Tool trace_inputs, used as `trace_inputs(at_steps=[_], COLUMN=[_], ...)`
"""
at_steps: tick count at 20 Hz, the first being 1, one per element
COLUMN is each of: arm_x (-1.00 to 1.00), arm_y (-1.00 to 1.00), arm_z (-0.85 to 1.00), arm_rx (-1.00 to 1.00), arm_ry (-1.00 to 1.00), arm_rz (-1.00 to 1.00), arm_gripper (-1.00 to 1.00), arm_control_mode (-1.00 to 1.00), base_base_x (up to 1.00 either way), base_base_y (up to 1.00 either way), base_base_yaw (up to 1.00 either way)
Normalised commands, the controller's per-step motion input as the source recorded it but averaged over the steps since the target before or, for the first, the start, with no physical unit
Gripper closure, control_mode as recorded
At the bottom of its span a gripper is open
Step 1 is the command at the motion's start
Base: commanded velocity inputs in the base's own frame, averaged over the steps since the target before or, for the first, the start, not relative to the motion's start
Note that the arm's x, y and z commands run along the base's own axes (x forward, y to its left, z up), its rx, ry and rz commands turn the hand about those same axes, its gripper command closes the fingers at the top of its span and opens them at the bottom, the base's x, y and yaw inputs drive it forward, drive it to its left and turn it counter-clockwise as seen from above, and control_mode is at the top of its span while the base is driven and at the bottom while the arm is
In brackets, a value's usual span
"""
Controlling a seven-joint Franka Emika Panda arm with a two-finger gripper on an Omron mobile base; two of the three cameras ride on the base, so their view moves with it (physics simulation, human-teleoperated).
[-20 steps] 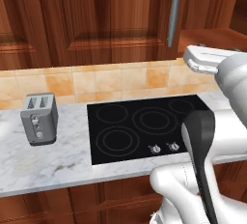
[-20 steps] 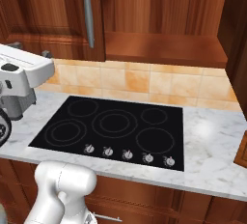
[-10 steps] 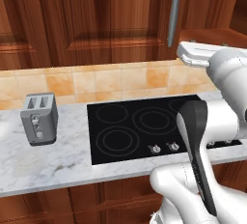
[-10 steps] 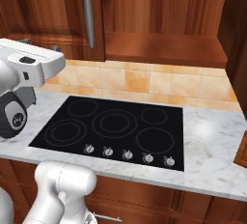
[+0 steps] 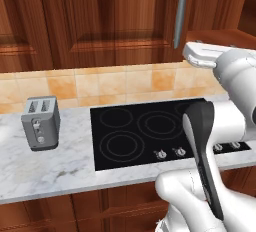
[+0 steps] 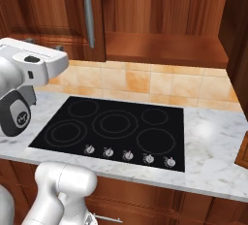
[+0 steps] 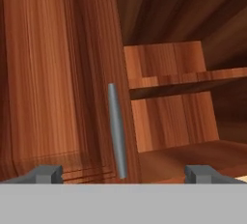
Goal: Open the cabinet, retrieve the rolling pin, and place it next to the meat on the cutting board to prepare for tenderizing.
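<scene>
We see our gripper (image 7: 123, 174) held up in front of the cabinet (image 5: 110, 21), and its two dark fingertips (image 7: 46, 174) stand far apart with nothing between them — it is let go wide and holds nothing. In the hand view the long grey handle (image 7: 117, 130) of the cabinet door runs up and down, right between the two tips but farther off, not touching them. The door is closed, with its dark red-brown wood on the left of the handle. To the right of the door we can see open wooden shelves (image 7: 183, 78) set back in the wall. In the left base view our white arm (image 5: 235, 76) reaches up at the right side, near the bottom end of the same grey handle. Below it lies the black stovetop (image 5: 150, 131) with its ring marks and a row of small knobs (image 6: 128, 155) along the near edge. The stovetop sits in a grey and white marble counter (image 5: 50, 166). A small silver toaster (image 5: 41, 123) stands on the counter, well to the left of the stovetop. Behind the counter the wall has warm orange and cream tiles (image 6: 145, 81). In the right base view the white hand (image 6: 34, 64) hangs at the left — just below the handle and above the far left corner of the stovetop.
</scene>
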Motion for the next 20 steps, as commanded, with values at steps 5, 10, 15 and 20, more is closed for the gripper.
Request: trace_inputs(at_steps=[5, 10, 15, 20], arm_x=[0.2, 0.48, 0.35, 0.48], arm_y=[-0.08, -0.05, -0.03, 0.0], arm_z=[0.0, 0.0, 0.02, 0.2], arm_rx=[0.02, 0.01, 0.01, 0.0], arm_ry=[0.01, 0.11, 0.07, 0.02], arm_rz=[0.0, 0.0, 0.0, 0.01], arm_gripper=[-1.0, -1.0, -1.0, -1.0], arm_control_mode=[-1.0, -1.0, -1.0, -1.0], base_base_x=[0.0, 0.0, 0.0, 0.0], base_base_y=[0.0, 0.0, 0.0, 0.0], base_base_yaw=[0.0, 0.0, 0.0, 0.0])
